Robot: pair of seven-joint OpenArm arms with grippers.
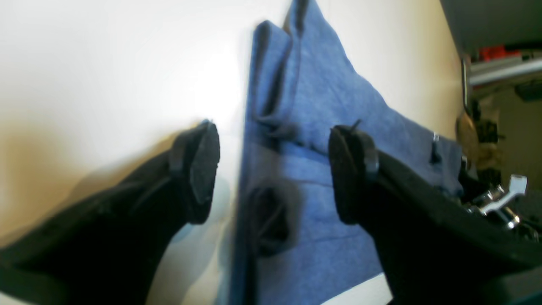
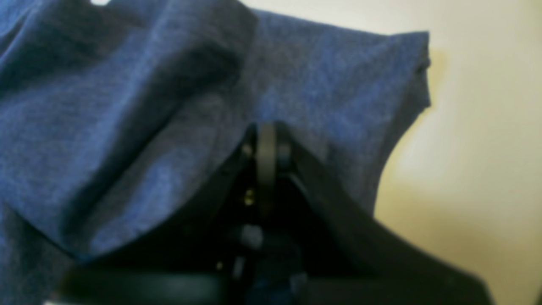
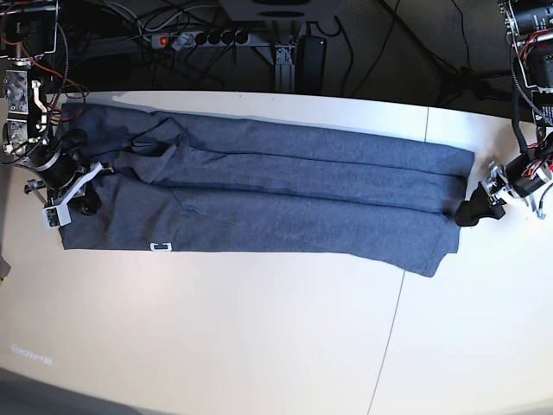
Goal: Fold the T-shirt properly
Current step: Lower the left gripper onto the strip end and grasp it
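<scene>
Base view: even overhead light, sharp across the table (image 3: 259, 346), with slight barrel bending toward the edges and a dark background beyond the far edge. Left wrist view: strong glare washes out the table just beyond the left gripper (image 1: 273, 169); soft motion blur throughout; a finger shadow falls on the T-shirt (image 1: 322, 106). Right wrist view: T-shirt mostly in focus, gripper blurred, dim around the right gripper (image 2: 266, 144), table brighter to its right.
</scene>
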